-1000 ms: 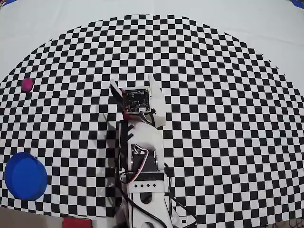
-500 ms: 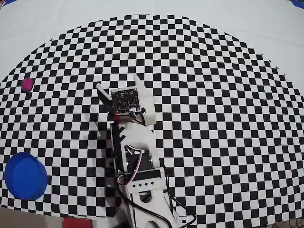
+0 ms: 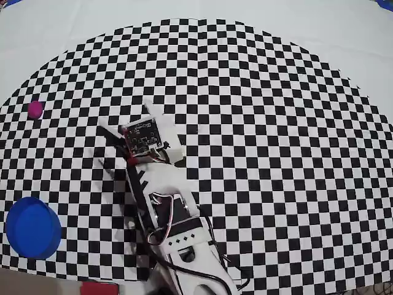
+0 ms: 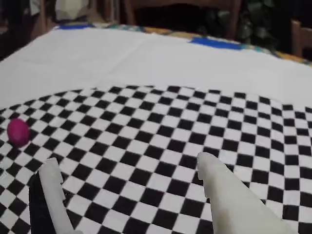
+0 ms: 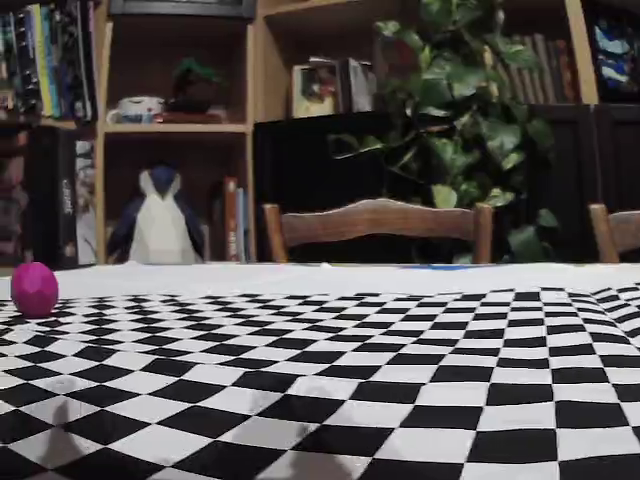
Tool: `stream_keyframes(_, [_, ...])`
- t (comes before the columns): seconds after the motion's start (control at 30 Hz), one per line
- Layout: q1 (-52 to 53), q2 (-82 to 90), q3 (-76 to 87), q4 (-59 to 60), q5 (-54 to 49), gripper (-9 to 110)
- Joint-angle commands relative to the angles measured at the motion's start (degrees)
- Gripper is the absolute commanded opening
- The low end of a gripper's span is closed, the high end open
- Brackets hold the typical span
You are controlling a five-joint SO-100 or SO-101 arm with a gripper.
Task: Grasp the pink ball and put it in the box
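Surface: white desk (image 3: 344, 43) carrying a black-and-white checkered mat (image 3: 276, 153); in the fixed view, bookshelves (image 5: 180, 120), a toy penguin (image 5: 158, 220), a leafy plant (image 5: 450, 110) and a wooden chair back (image 5: 378, 222) stand behind it.
Arm: white arm (image 3: 166, 203) reaches from the lower edge of the overhead view up and leftward, its wrist circuit board (image 3: 142, 136) facing the camera.
Jaws: released and empty (image 4: 127, 168); the wrist view shows two pale fingers (image 4: 229, 200) spread apart above the mat, nothing between them.
Pink ball: the pink ball (image 3: 35, 109) sits at the mat's left edge in the overhead view, well apart from the jaws; it also shows at the left in the wrist view (image 4: 18, 131) and the fixed view (image 5: 34, 289).
Box: the round blue box (image 3: 32, 227) rests at the lower left of the overhead view, well apart from the ball.
Other: a small red block (image 3: 98, 287) lies at the bottom edge, right of the box.
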Motion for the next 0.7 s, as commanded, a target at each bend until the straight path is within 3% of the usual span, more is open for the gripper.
stream_keyframes(0.0, [-1.23, -0.62, 0.44, -1.05, 0.53, 33])
stream_keyframes(0.67, [-12.39, -2.11, 0.44, -2.2, 1.14, 33])
